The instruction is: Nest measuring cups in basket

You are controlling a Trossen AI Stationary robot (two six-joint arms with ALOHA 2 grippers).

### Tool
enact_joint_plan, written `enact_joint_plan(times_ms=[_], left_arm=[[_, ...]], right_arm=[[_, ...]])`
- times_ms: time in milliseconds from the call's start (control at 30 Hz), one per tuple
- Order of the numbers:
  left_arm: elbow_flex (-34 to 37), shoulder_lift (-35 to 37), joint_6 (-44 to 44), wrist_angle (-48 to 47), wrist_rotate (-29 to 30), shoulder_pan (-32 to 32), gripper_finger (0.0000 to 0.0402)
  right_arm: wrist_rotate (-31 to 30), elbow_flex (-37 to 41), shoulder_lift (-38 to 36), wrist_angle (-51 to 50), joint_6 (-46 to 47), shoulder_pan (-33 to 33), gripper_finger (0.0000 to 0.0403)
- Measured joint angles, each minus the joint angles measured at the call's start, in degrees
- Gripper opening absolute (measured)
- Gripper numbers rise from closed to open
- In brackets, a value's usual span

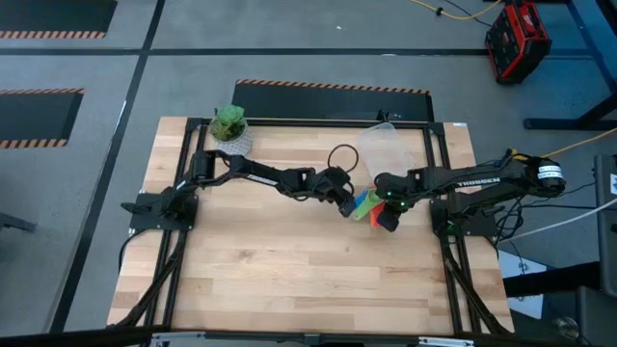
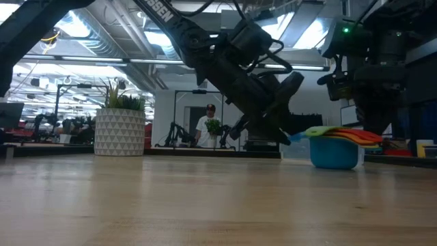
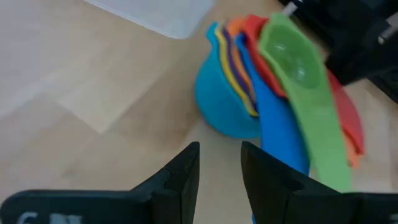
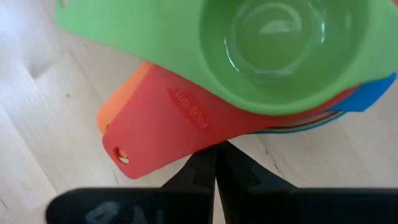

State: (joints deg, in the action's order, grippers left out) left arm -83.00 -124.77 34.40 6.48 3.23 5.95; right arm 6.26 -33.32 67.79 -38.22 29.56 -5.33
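Note:
The measuring cups [image 1: 367,204] sit nested in one stack on the table, right of centre. The big blue cup [image 3: 224,102] at the bottom stands on the wood, and the green cup [image 4: 280,43] is on top. Their flat handles fan out sideways. The clear basket [image 1: 388,149] stands just beyond the stack toward the far edge, with no cup in it. My left gripper [image 3: 219,149] is open, low at the stack's left side, slanting down. My right gripper [image 4: 216,149] is shut and points down over the red handle [image 4: 165,127]. My left gripper has bare table showing between its fingers, with the blue handle [image 3: 283,134] right beside one finger [image 3: 264,171]; I cannot tell whether they touch. My right gripper has its shut tips at the red handle's edge [image 4: 211,138]; I cannot tell whether they touch it.
A green plant in a white patterned pot [image 1: 229,123] stands at the far left corner. A loop of cable [image 1: 343,157] lies left of the basket. The near half of the wooden table [image 1: 289,280] is bare. A person [image 2: 208,126] stands in the room behind.

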Motion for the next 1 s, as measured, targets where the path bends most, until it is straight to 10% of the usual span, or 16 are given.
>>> enact_joint_plan(times_ms=[1000], left_arm=[[0.0,0.0,6.0,1.3,0.4,-3.7,0.011]], right_arm=[[0.0,0.0,-0.2,8.5,-1.8,0.0,0.0012]])
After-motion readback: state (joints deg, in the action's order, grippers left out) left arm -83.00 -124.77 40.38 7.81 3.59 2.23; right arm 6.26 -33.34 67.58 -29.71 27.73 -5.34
